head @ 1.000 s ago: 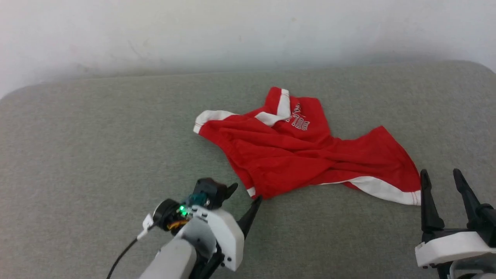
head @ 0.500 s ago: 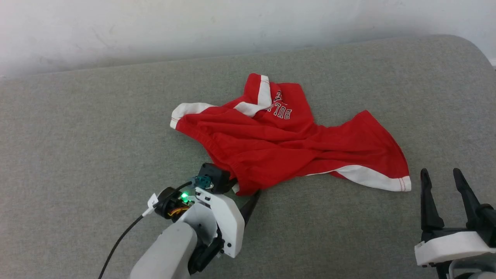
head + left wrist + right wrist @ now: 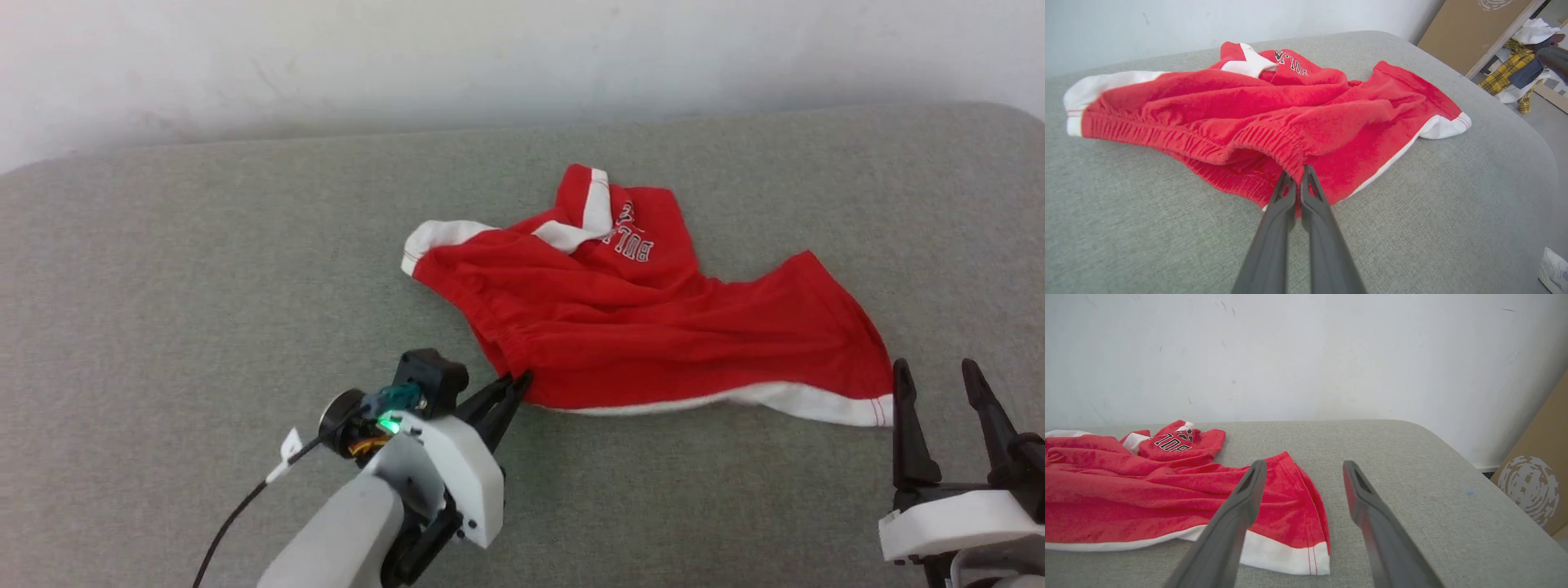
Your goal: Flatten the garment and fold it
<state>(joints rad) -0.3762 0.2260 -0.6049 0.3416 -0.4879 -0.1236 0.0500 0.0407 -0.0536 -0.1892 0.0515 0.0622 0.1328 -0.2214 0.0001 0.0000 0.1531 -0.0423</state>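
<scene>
The red shorts (image 3: 637, 327) lie rumpled on the grey padded surface, white hem trim along the near edge and at the left tip, lettering (image 3: 633, 243) on the folded-back far leg. My left gripper (image 3: 516, 384) is shut on the gathered waistband (image 3: 1274, 143) at the garment's near-left corner; in the left wrist view the fingertips (image 3: 1286, 183) pinch the cloth. My right gripper (image 3: 937, 376) stands open at the lower right, just beside the white-trimmed leg corner (image 3: 1290, 551), touching nothing. The shorts (image 3: 1147, 494) spread left of its fingers.
The grey cushion (image 3: 204, 310) ends in a rounded edge at the right (image 3: 1527, 134). A white wall (image 3: 490, 57) runs behind it. Beyond the right edge stand a cardboard panel (image 3: 1535, 486) and a pile of clothes (image 3: 1515, 69) on the floor.
My left gripper closed on the waistband corner. The head camera shifted between frames. The right gripper stayed still.
</scene>
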